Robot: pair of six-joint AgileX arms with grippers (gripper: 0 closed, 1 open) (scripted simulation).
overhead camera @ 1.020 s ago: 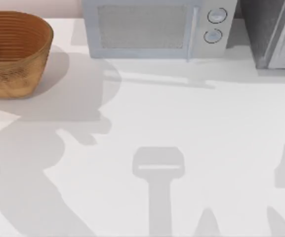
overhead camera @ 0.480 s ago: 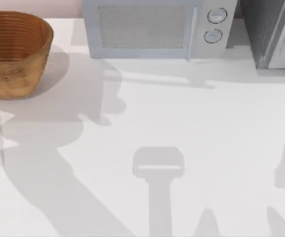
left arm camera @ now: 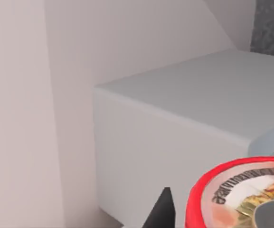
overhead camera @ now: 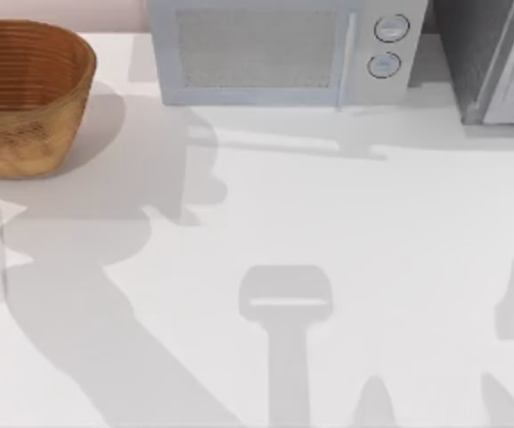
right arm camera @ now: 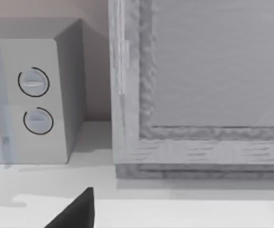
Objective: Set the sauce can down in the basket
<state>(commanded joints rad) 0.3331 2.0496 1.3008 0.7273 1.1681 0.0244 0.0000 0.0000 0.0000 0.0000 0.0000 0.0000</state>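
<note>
The sauce can [left arm camera: 243, 187] sits close in the left wrist view, its red rim and orange-yellow label facing the camera. My left gripper [left arm camera: 222, 216] is shut on it, with one dark fingertip [left arm camera: 163, 209] beside the can's rim. The tan wicker basket [overhead camera: 25, 134] stands at the table's far left in the top view, and I see nothing in its visible interior. A dark part of my right gripper [right arm camera: 75, 213] shows low in the right wrist view, facing the back right of the table.
A white microwave [overhead camera: 279, 49] stands at the back middle, and its side [left arm camera: 174, 142] looms ahead of the held can. A grey speckled appliance [overhead camera: 497, 62] is at the back right. Arm shadows lie across the white table [overhead camera: 372, 223].
The left arm's shadow on the table shifted to the right about a second ago and has since held still. The basket and appliances have not moved.
</note>
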